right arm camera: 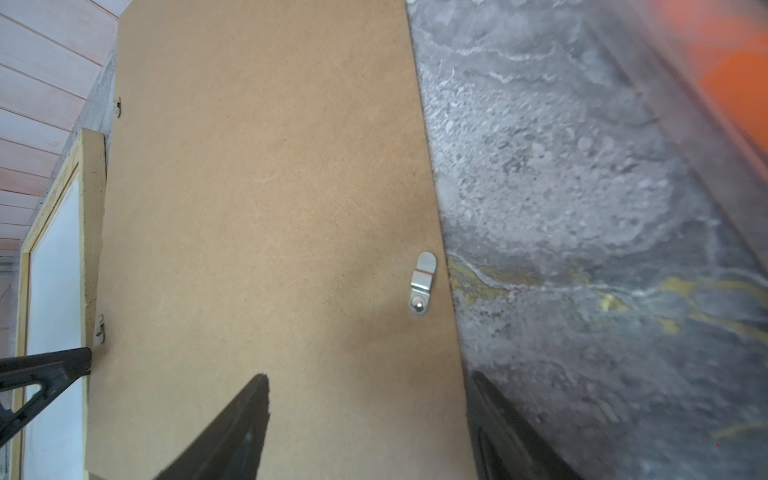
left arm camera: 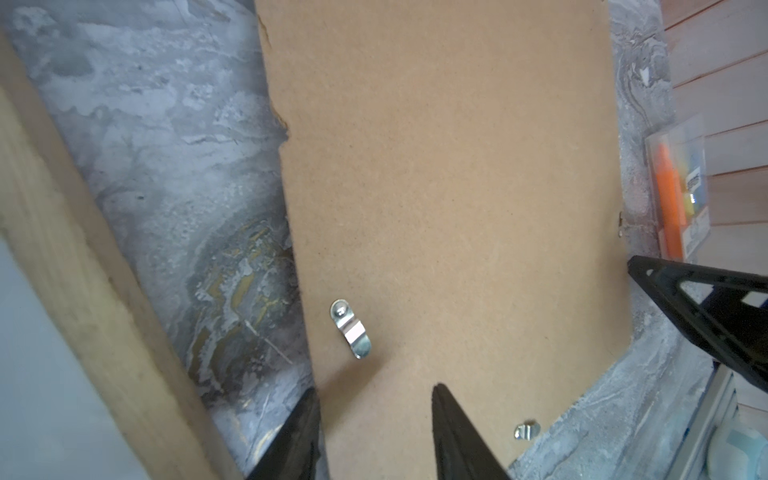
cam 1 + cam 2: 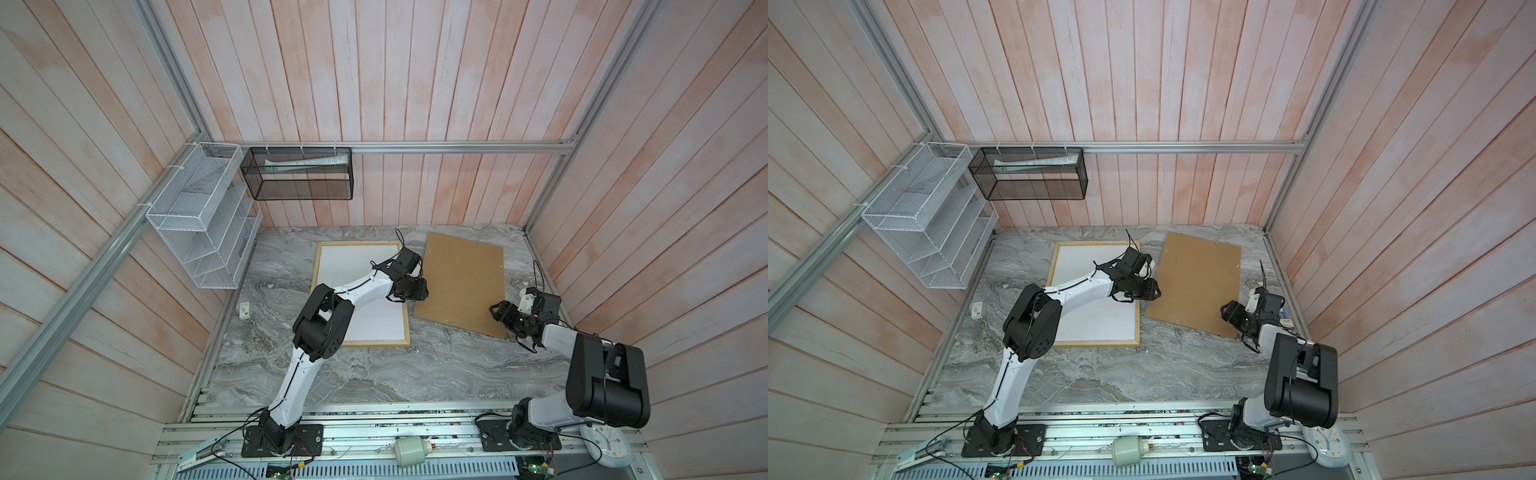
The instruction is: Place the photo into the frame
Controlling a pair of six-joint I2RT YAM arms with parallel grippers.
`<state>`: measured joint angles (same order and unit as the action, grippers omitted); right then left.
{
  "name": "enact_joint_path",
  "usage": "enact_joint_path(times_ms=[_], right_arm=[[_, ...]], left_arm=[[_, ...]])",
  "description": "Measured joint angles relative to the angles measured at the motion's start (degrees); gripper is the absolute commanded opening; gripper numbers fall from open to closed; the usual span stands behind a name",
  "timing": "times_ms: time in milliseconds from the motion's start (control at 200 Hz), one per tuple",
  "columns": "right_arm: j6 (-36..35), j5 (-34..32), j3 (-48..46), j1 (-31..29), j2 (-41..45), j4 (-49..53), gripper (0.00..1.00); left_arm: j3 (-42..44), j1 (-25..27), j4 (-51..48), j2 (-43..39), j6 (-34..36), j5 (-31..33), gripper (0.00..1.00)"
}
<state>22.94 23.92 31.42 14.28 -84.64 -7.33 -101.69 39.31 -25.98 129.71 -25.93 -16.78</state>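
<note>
Left wrist view: left hand apart over the edge of the fibreboard back; right hand apart too. Pale wooden frame lies centre-left on the surface in both top views.

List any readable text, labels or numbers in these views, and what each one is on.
No text here can be read and quoted.
Small white tag: dark print, too small to read.
Papers in the black mesh basket: printed lines, too small to read.
White clock: dial marks show, numerals too small to read.
Marker case: label blurred.
</note>
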Motion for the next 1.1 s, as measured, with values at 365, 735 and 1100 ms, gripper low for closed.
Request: enact_joint_path(times_ms=[365, 735, 1100], right_arm=[[1.3, -1.9, 1.8, -4.4, -2.5, -2.0, 0.74], [2.4, -2.0, 3.2, -8.3, -3.9, -2.1, 0.74], [2.6, -2.7, 4.3, -10.4, -5.2, -2.8, 0.74]], left_arm=[[1.9, -1.0, -0.2, -3.0, 0.2, 2.4, 0.45], [9.6, -2.5, 0.1, -6.4, 0.8, 2.5, 0.45], [15.0, -2.7, 0.9, -10.5, 0.8, 2.5, 0.45]])
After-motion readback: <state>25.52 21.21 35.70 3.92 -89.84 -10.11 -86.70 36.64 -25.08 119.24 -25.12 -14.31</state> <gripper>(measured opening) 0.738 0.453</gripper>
